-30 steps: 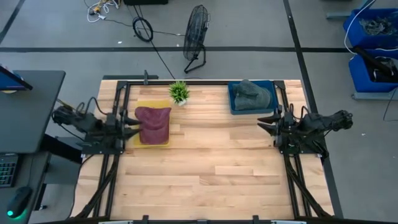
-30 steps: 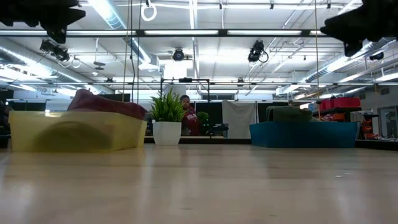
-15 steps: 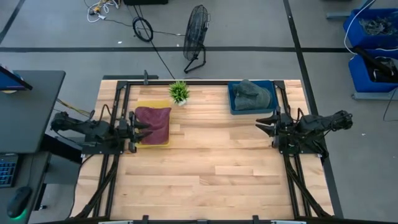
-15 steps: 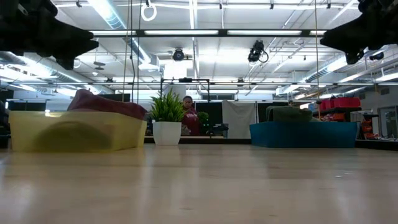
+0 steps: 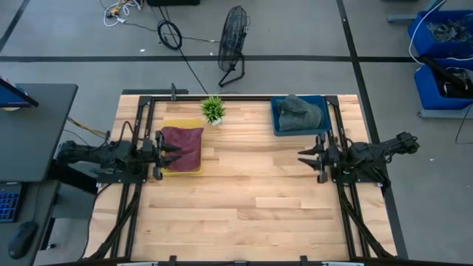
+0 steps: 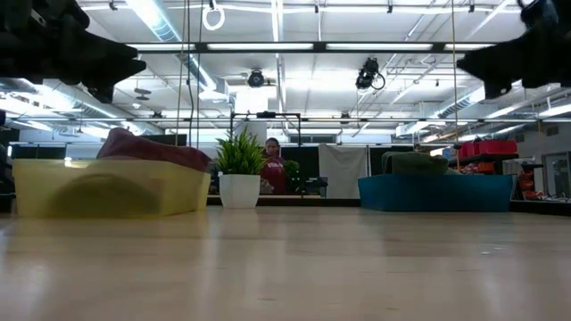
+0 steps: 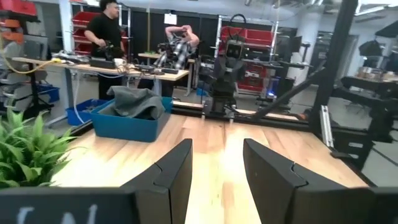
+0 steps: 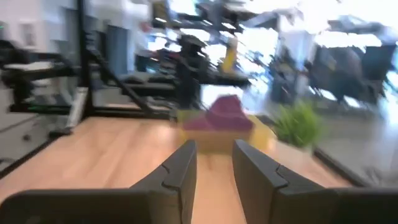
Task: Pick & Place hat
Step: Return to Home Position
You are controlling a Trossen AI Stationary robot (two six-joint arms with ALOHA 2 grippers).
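Observation:
A maroon hat (image 5: 185,142) lies in a yellow tray (image 5: 179,169) at the table's left; it shows in the low view (image 6: 152,148) and, blurred, in the right wrist view (image 8: 224,112). A grey hat (image 5: 298,112) fills a blue bin (image 5: 278,130) at the far right, also seen in the left wrist view (image 7: 134,101). My left gripper (image 5: 167,151) hovers open, high over the tray's left edge (image 6: 100,64). My right gripper (image 5: 306,157) hangs open above the table's right side, on the near side of the blue bin.
A small potted plant (image 5: 213,109) stands at the far edge between the tray and the bin. Black frame rails (image 5: 145,125) run along both sides of the table. Bare wood (image 5: 244,192) spreads over the middle and near half. People work at benches behind the table.
My left gripper has come down a little and levelled out over the tray's left edge. My right gripper has moved toward the table's middle and slightly toward the near edge, dropping a little. Both hats have stayed where they were.

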